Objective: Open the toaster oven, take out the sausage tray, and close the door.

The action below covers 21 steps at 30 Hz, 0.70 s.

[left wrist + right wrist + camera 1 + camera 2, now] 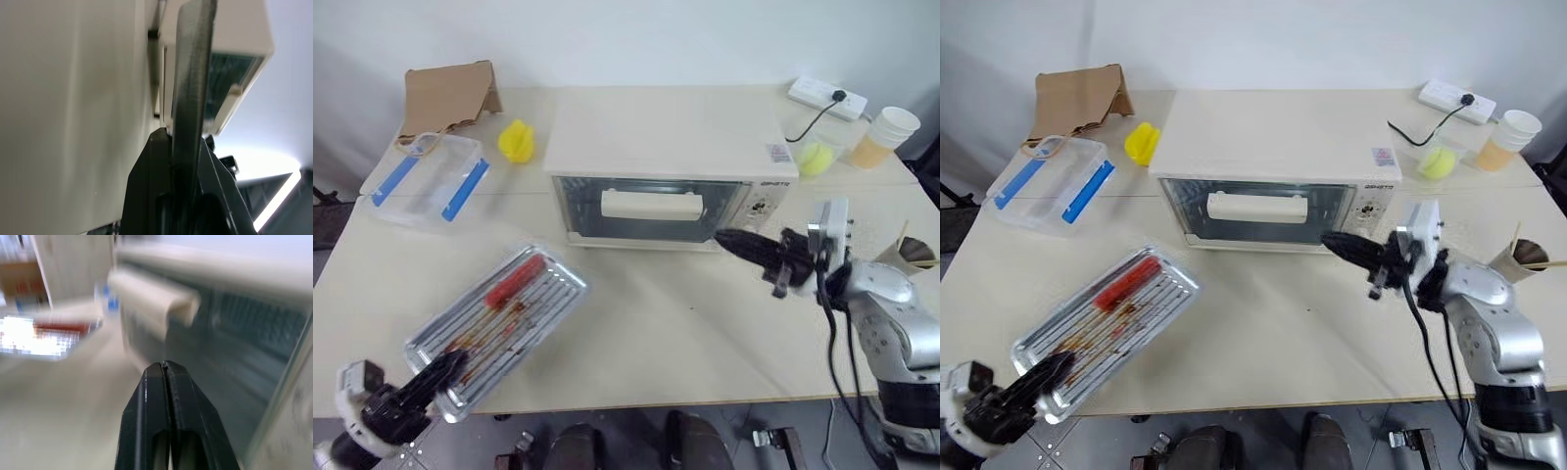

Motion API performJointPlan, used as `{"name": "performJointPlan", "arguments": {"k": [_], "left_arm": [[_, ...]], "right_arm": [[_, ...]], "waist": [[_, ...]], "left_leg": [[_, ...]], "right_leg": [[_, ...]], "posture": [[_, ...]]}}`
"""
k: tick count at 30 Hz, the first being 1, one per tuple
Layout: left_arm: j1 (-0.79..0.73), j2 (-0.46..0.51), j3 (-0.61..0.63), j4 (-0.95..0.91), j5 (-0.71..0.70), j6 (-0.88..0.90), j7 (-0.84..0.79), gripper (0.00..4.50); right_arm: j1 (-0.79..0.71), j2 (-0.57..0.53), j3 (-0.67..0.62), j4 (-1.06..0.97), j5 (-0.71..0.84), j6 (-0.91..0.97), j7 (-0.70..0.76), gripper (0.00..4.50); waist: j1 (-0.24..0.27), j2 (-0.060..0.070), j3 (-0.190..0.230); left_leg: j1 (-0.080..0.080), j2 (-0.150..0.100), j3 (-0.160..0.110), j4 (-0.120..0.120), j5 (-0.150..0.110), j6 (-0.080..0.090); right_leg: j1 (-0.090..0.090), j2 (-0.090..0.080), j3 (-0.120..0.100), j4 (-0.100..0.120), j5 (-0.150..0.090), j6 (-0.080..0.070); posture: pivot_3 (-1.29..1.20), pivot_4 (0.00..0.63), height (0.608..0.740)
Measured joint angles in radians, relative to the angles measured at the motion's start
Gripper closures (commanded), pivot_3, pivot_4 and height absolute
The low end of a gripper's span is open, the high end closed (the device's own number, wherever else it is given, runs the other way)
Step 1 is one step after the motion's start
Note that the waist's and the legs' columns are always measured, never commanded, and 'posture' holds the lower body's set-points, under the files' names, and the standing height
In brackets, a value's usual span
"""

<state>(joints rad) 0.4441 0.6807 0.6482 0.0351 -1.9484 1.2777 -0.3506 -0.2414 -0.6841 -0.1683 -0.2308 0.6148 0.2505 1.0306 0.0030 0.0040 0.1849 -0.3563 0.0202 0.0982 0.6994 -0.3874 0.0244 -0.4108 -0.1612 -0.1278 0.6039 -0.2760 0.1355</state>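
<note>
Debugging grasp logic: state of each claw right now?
Left claw: shut on the tray edge.
Right claw: shut, holding nothing, by the oven front.

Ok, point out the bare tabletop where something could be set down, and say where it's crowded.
Most room: the table in front of the toaster oven, between the sausage tray and the right hand. A smaller strip lies between the clear box with blue clips and the tray. Crowded: the back right corner, with the power strip, cup and yellow-green object.
</note>
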Motion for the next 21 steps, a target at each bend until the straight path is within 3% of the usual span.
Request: {"name": "performJointPlan", "arguments": {"k": [5, 11, 21], "left_arm": [[-0.101, 0.054, -0.122, -0.022, 0.018, -0.001, 0.001, 4.50], [-0.380, 0.081, -0.333, -0.018, 0.225, 0.039, -0.020, 4.50], [-0.778, -0.074, -0.561, 0.099, 0.471, 0.135, -0.074, 4.50]], "right_arm": [[0.103, -0.023, -0.039, -0.021, -0.055, -0.111, 0.049, 1.87], [0.326, -0.051, -0.179, -0.048, -0.098, -0.298, 0.133, 0.02], [0.615, -0.051, -0.371, -0.224, -0.036, -0.284, 0.127, 0.02]], "waist": [[-0.006, 0.000, 0.000], [0.021, 0.002, -0.001], [0.044, 0.006, -0.003]], "left_leg": [[0.002, 0.000, 0.005, 0.000, 0.001, 0.001], [0.003, -0.001, 0.008, 0.000, 0.002, 0.001], [0.006, -0.004, 0.007, 0.001, 0.007, 0.003]], "right_leg": [[0.001, 0.000, 0.001, -0.002, 0.000, 0.000], [0.004, 0.001, 0.004, -0.003, 0.000, 0.001], [0.013, 0.001, 0.010, -0.011, 0.003, 0.006]], "posture": [[0.00, 0.150, 0.740], [0.00, 0.150, 0.740], [0.00, 0.150, 0.740]]}}
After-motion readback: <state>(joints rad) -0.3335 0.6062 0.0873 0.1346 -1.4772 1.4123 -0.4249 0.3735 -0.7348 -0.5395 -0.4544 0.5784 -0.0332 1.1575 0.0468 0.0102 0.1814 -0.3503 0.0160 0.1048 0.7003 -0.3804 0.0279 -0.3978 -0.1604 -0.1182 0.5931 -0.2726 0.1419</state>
